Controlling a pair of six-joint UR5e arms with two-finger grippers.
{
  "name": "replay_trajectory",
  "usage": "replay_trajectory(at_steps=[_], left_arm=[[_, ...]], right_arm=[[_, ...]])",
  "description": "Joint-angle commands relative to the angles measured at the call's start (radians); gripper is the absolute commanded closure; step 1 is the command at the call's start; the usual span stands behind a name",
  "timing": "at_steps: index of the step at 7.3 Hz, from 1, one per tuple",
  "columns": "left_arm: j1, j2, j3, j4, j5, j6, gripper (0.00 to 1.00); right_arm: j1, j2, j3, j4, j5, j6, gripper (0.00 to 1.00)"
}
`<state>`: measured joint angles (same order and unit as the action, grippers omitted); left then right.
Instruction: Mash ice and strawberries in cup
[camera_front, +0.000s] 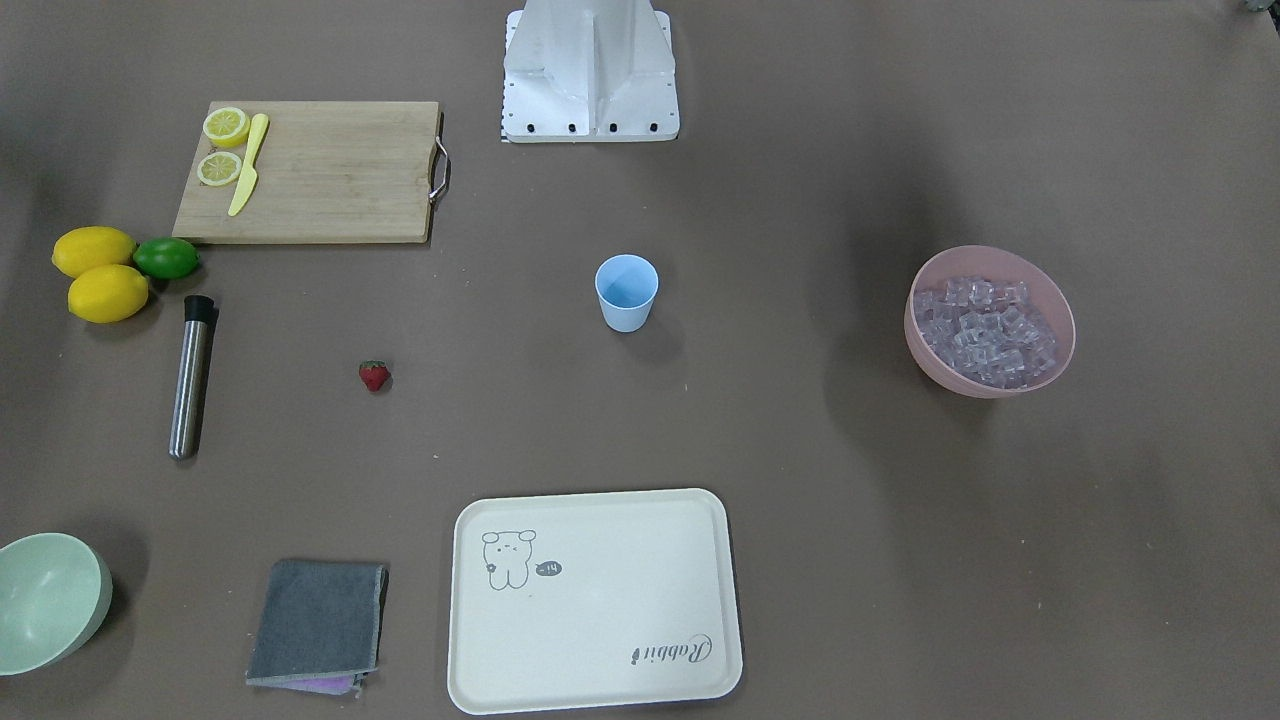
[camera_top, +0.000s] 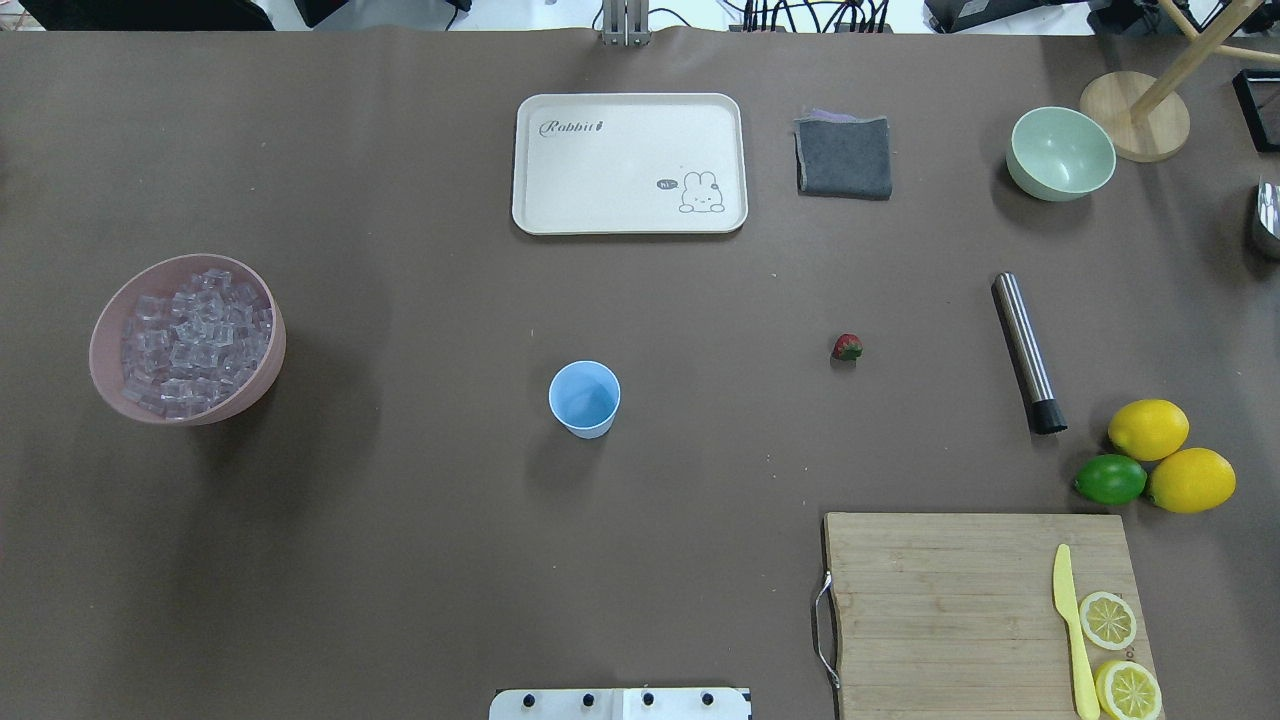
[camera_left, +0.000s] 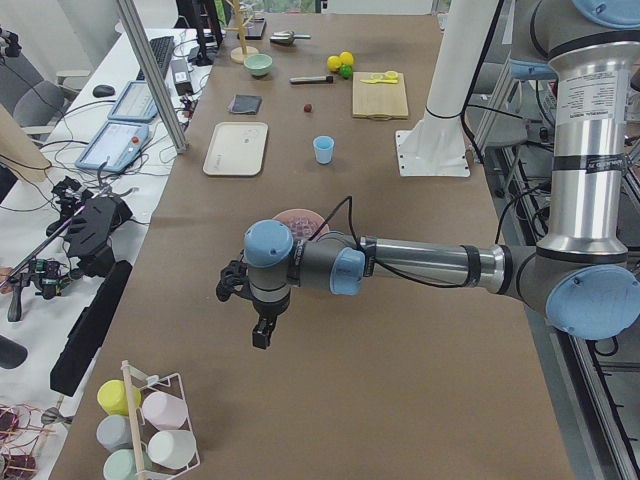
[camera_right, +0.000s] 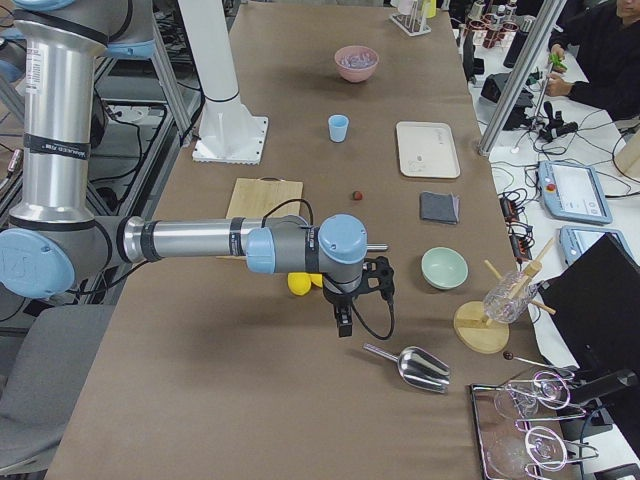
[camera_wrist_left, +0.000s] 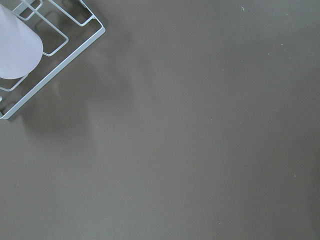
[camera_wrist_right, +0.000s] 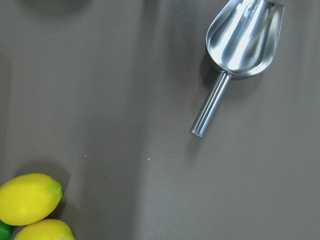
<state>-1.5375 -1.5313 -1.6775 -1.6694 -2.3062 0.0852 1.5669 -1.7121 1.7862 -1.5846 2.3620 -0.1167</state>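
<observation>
The light blue cup stands upright and empty near the table's middle. A small red strawberry lies on the table to its right. The ice fills a pink bowl at the left. My left gripper hangs over bare table past the pink bowl, far from the cup; I cannot tell whether it is open or shut. My right gripper hangs above the table between the lemons and a steel scoop, and I cannot tell its state either. Neither wrist view shows fingers.
A steel muddler lies right of the strawberry. Lemons, a lime and a cutting board with a knife sit front right. A cream tray, grey cloth and green bowl line the far side. The scoop lies below my right wrist.
</observation>
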Motion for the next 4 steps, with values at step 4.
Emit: replay_trajectory(at_steps=[4], left_arm=[[0.008,0.002,-0.010,0.000,-0.010,-0.033,0.03]], right_arm=[[-0.001,-0.009,0.002,0.000,0.026,0.002,0.00]])
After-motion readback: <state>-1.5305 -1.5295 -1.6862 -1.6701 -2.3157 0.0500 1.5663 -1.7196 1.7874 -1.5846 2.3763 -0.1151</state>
